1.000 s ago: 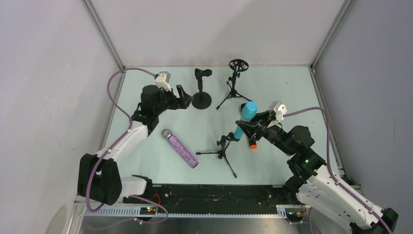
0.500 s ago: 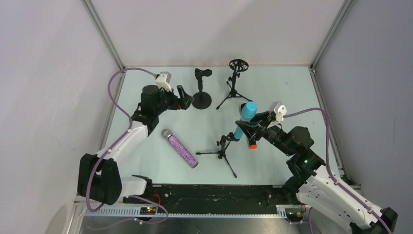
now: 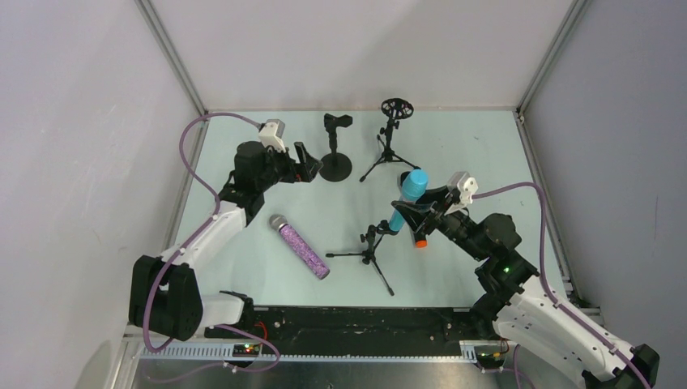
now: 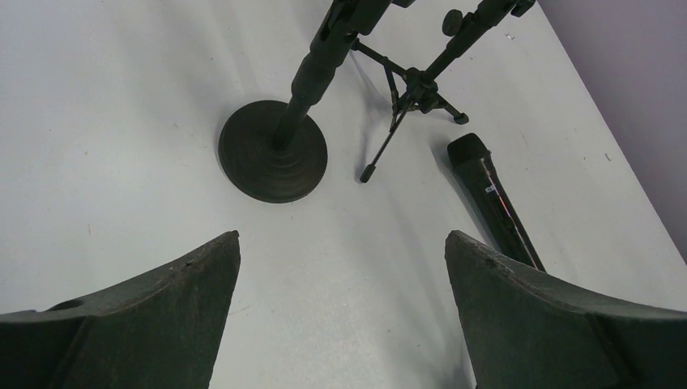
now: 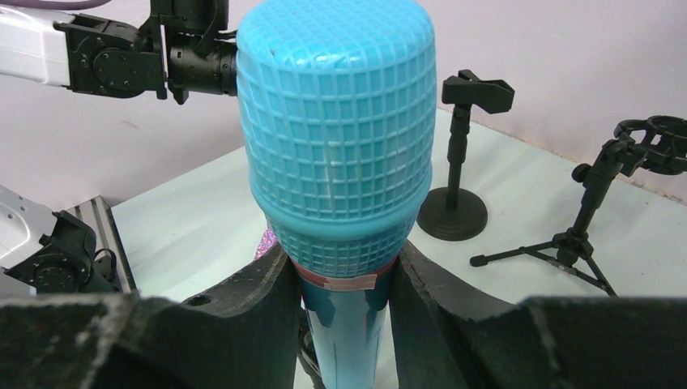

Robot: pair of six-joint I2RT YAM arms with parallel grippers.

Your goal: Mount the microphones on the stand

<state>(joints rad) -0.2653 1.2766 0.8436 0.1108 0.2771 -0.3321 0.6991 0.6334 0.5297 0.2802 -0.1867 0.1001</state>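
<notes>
The right tool (image 5: 344,279) is clamped on the turquoise microphone (image 5: 336,138), its bottom end right at the clip of the small tripod stand (image 3: 370,248). Push crooked or too hard and the light stand may tip or slide. The left tool (image 4: 342,243), fingers wide apart, is far from that stand.

Illumination is bright, even and diffuse in all 3 views, apparently from overhead. Shadows on the table (image 3: 243,162) are soft and short. In the left wrist view, the round-base stand (image 4: 273,154) casts a faint, soft-edged shadow, and the black microphone (image 4: 494,203) carries 1 thin glare streak. The fingers (image 4: 146,324) of the left gripper (image 4: 342,237) render dark and slightly soft. In the right wrist view, the turquoise microphone (image 5: 336,138) is sharp with mild highlights; the fingers (image 5: 243,332) of the right gripper (image 5: 340,251) are near-black, with little detail.
</notes>
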